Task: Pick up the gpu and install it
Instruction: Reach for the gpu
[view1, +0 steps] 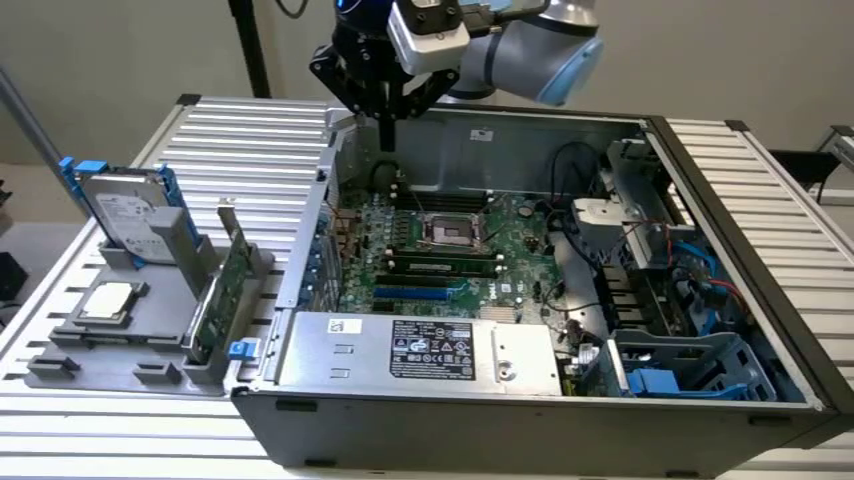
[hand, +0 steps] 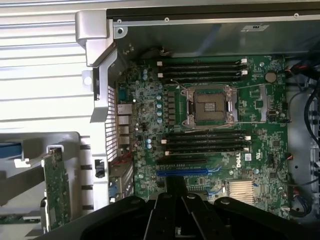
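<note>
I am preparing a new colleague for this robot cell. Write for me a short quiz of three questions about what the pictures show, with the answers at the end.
1. True or false: the gpu is already seated on the motherboard.
2. Choose one: the gripper hangs above A) the processor chip, B) the open computer case, C) the hard drive.
3. Fill in: the jaws are ____ and hold ____.

Key
1. False: it stands on edge in the gray holder beside the case.
2. B.
3. Shut; nothing.
</note>
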